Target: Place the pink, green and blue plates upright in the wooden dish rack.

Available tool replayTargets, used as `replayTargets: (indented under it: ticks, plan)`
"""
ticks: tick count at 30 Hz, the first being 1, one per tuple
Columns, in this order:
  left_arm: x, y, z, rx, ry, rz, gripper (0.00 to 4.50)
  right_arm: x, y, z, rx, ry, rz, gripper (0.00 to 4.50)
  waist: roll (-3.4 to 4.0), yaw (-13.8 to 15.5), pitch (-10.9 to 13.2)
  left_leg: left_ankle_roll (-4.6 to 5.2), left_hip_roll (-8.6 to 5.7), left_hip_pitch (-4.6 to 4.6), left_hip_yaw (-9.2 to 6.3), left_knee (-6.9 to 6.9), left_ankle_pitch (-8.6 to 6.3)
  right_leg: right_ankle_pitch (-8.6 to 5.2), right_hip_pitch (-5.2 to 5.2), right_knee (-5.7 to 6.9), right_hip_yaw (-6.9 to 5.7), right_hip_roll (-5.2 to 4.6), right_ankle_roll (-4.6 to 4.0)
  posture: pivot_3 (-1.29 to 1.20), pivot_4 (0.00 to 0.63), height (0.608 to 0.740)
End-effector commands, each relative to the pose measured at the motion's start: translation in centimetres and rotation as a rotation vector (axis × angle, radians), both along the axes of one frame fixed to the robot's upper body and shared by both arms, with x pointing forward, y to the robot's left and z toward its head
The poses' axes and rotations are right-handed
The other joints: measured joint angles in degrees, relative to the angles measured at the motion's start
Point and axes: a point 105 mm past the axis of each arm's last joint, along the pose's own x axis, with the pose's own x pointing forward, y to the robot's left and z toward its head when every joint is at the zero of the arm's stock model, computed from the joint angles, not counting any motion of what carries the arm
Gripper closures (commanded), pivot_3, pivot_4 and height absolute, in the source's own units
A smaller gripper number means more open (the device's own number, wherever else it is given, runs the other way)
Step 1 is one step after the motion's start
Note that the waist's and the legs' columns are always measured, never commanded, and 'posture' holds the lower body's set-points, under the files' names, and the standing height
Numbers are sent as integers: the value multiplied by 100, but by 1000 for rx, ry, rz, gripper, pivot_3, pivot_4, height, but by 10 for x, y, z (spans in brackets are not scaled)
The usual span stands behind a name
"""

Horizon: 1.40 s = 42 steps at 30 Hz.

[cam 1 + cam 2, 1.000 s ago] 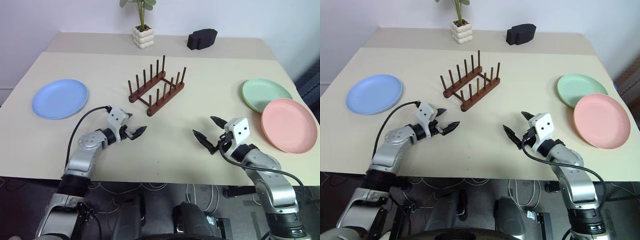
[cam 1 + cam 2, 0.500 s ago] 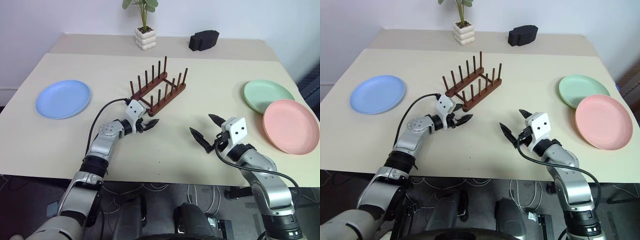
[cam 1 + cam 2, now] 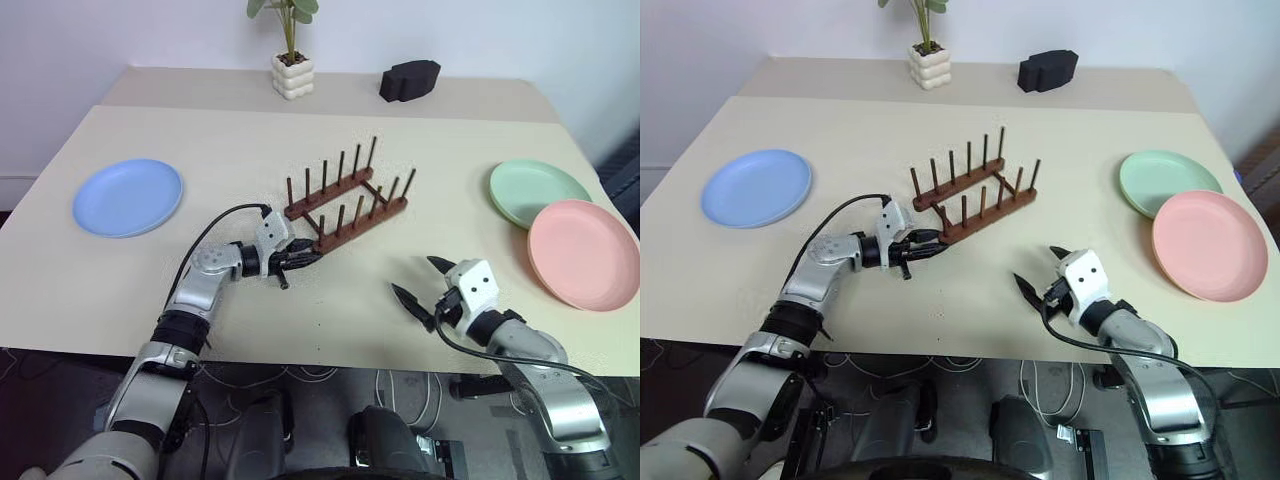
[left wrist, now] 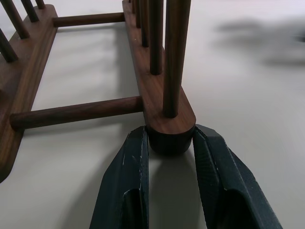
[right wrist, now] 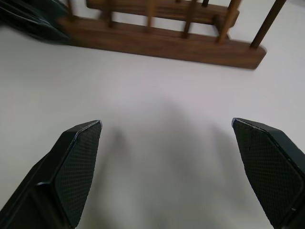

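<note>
On the beige worktop (image 3: 420,130), the round light blue plate (image 3: 128,197) lies flat at 9 o'clock. The left end effector (image 4: 167,152) pinches the near rail end of the dark brown wooden peg rack (image 3: 347,204) at centre. The right end effector (image 3: 421,285) hovers at 5 o'clock, fingers spread wide. At 3 o'clock the pale green plate (image 3: 538,190) and salmon pink plate (image 3: 583,252) lie flat, touching.
</note>
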Motion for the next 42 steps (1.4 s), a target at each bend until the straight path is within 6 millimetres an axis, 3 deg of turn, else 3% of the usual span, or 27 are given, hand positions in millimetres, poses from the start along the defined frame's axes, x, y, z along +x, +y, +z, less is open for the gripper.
replayTargets:
  ticks: [1,7,13,20,21,23,26,29,31,33,36,38,42]
  plan:
    - [-5,-3,9,33,-25,-134,3803,-2,-8,10,-12,-39,-16,0,0,-3,0,0,0,0,0,0,0,0,0,0,0,0,0,0,150,732]
    - [-1,1,10,70,-18,-204,3803,-7,-7,8,-11,-37,-29,0,0,-3,0,0,0,-2,0,-1,0,0,-4,0,0,1,0,0,150,732]
    - [14,12,7,64,-2,-102,3803,-9,-4,7,-8,-38,-33,0,-1,-14,1,2,0,-3,-1,1,0,0,-4,0,0,-1,0,0,150,732]
    - [16,36,10,-21,30,28,158,-7,-6,8,-16,-37,-31,0,-1,-117,1,2,2,-4,-4,0,0,0,-5,2,0,-5,0,0,150,732]
    - [11,41,9,-27,30,33,30,-6,-6,9,-18,-37,-30,0,-1,-127,1,2,3,-3,-4,0,0,0,-4,2,0,-5,0,0,150,732]
    - [0,50,5,-34,63,41,30,-4,-6,9,-15,-31,-23,0,0,-143,0,2,4,-3,-4,0,0,0,-4,4,2,-5,0,0,150,732]
    - [-22,62,3,-45,108,48,1084,0,-9,6,-29,-14,-29,897,3,-147,-2,1,6,-2,-4,-1,0,0,-4,5,3,-6,0,0,150,732]
    - [-54,54,-3,-29,161,-27,2569,6,-7,3,-33,-3,-15,2407,6,-134,-3,2,5,0,-5,0,-1,0,-1,6,8,-10,0,0,150,732]
    - [-63,41,-8,-2,175,-37,3532,12,-7,2,-59,-7,-22,3368,7,-88,-4,3,4,0,-6,0,-2,0,2,5,9,-13,-1,0,150,732]
    - [-65,33,-13,27,184,-31,3580,16,-9,2,-80,-13,-35,4461,8,-53,-5,24,0,0,-8,4,-11,0,6,6,6,-15,0,0,150,732]
    - [-60,15,-16,34,158,-7,3580,23,-8,0,-103,-13,-36,4488,10,-65,-8,29,-2,0,-7,4,-11,0,7,5,6,-15,0,0,150,732]
    - [-44,4,-18,55,93,72,3580,30,-5,-2,-122,-15,-43,4488,12,-70,-9,25,-1,0,-7,3,-8,0,7,5,6,-14,0,0,150,732]
    - [-18,0,-18,49,37,220,3580,44,0,-4,-152,-30,-68,4488,15,-105,-11,28,-2,2,-8,6,0,3,6,14,6,-12,3,0,150,732]
